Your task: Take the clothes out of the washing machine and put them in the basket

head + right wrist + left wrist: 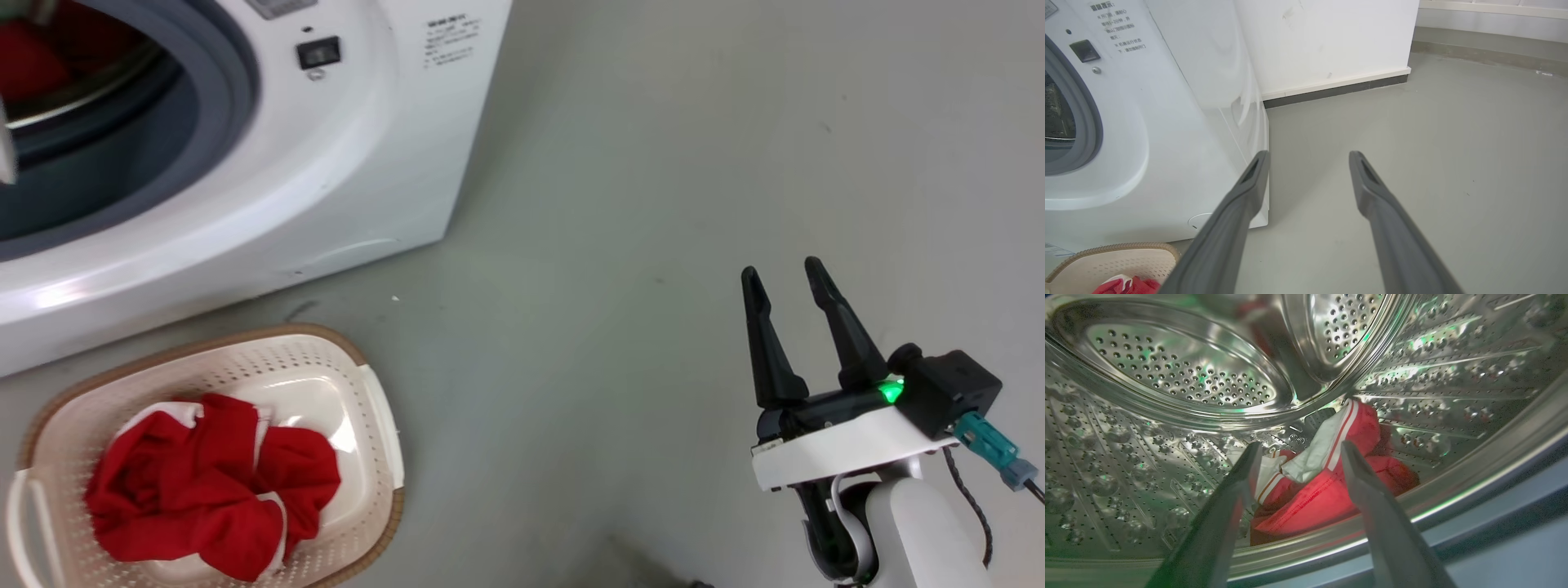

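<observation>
L gripper (1301,445) inside steel drum (1180,375), jaws wide, nothing held. Red garment (1314,498) lies just past the tips, against drum's front lip.

Head view: R gripper (781,269) at 4 o'clock, jaws wide, empty, over grey floor (653,147), well apart from washer (326,163). Basket (73,425) at 7 o'clock holds a 2nd red garment (212,482).

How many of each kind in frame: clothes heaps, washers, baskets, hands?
Clothes: 2 red heaps, basket heap, drum heap
Washing machine: 1
Basket: 1
Hands: 2, left hand open, right hand open
Total: 6
</observation>
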Controlling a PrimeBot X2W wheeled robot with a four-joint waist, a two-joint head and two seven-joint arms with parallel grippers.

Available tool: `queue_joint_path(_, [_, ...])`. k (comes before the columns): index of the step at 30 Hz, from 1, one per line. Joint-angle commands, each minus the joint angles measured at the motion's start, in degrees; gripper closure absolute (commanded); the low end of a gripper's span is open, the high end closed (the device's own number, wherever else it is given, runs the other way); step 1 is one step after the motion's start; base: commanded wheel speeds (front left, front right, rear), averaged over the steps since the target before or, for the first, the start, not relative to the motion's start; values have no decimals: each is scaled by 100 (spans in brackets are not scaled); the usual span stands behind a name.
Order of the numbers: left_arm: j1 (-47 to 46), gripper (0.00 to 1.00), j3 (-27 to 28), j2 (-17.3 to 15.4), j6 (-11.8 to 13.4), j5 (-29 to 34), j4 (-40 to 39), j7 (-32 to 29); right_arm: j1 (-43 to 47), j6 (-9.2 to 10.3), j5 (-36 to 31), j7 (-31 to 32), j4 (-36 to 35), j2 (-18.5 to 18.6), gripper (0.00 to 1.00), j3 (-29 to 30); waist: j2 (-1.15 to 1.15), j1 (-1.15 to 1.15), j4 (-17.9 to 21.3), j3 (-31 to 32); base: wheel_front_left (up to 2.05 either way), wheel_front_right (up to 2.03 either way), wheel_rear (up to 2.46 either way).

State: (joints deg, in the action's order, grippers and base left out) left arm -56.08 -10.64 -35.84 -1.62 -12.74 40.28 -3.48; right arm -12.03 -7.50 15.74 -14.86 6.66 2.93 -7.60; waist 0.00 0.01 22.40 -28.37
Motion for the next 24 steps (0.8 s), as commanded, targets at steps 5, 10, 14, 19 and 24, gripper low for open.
queue_joint_path(5, [-604,0,-210,-380,-238,202,209,-591,-173,2,183,-39,-13,-9,0,-130,0,-1,420,-565,0,0,0])
queue_joint_path(10, [-1212,0,-465,-714,-432,362,300,-1243,-262,2,351,-40,-92,-8,0,-271,0,-1,614,-923,0,0,0])
queue_joint_path(14, [-1677,0,-642,-961,-520,436,324,-1724,-305,2,469,-35,-133,-8,0,-363,0,-1,772,-1121,0,0,0])
queue_joint_path(19, [-2155,0,-893,-1199,-569,426,289,-2332,-356,2,573,-36,-144,-8,0,-472,0,-1,918,-1323,0,0,0])
queue_joint_path(24, [-2379,0,-1261,-1376,-585,323,218,-3011,-334,2,632,-34,-193,-8,0,-528,0,-1,993,-1455,0,0,0])
